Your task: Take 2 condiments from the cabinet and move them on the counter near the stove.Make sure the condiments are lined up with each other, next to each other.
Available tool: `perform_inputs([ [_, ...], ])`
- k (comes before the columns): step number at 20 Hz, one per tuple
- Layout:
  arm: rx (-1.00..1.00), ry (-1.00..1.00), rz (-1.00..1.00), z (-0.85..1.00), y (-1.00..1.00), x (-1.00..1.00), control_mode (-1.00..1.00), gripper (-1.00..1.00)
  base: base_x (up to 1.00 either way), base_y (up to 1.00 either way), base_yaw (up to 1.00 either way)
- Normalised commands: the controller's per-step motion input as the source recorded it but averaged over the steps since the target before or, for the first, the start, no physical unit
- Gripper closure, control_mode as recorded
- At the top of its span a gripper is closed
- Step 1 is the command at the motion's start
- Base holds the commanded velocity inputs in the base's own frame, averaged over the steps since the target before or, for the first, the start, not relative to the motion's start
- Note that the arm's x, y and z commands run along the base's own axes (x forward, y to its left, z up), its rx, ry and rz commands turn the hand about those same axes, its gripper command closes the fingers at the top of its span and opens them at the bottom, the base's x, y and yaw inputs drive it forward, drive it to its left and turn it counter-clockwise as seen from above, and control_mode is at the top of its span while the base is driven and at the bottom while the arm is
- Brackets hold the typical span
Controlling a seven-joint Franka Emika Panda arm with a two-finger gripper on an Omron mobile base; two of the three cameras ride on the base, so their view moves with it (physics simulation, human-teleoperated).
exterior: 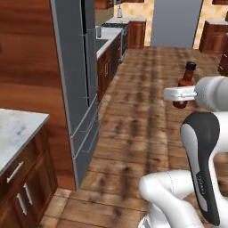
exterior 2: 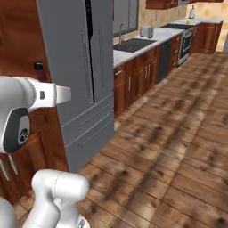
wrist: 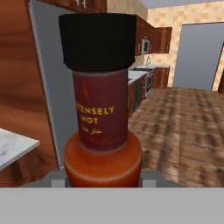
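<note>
Red-brown sauce bottle point(exterior: 186, 85) gripped upright in closed hand point(exterior: 180, 94), carried above floor point(exterior: 147, 111), right of fridge point(exterior: 80, 75), presumably to avoid spilling.

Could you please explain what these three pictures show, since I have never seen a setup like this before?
This is a simulated kitchen with a white robot arm on a base that drives. Two pictures come from cameras on that base, behind the arm to its left and right, looking forward over it. The third comes from a camera on the hand itself.

The gripper is shut on a dark red-brown sauce bottle with a dark cap, held upright above the wooden floor. The hand view shows that bottle very close, with a label reading "hot".

To the left stands a grey refrigerator. A corner of marbled counter shows at the near left. Farther back, a counter carries a dark sink, and the stove sits near the far wall.
</note>
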Motion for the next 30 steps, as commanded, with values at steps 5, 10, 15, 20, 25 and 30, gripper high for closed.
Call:
perform_inputs([
  [5, 0.0, 0.0, 0.0, 0.0, 0.0, 0.0, 1.0, 1.0, 0.16, -0.53, -0.79],
  [10, 0.0, 0.0, 0.0, 0.0, 0.0, 0.0, 1.0, 1.0, 0.91, -0.28, -0.35],
  [15, 0.0, 0.0, 0.0, 0.0, 0.0, 0.0, 1.0, 1.0, 1.0, -0.07, -0.18],
  [20, 0.0, 0.0, 0.0, 0.0, 0.0, 0.0, 1.0, 1.0, 1.0, 0.0, -0.14],
  [25, 0.0, 0.0, 0.0, 0.0, 0.0, 0.0, 1.0, 1.0, 1.0, 0.03, -0.09],
  [30, 0.0, 0.0, 0.0, 0.0, 0.0, 0.0, 1.0, 1.0, 1.0, -0.03, -0.06],
])
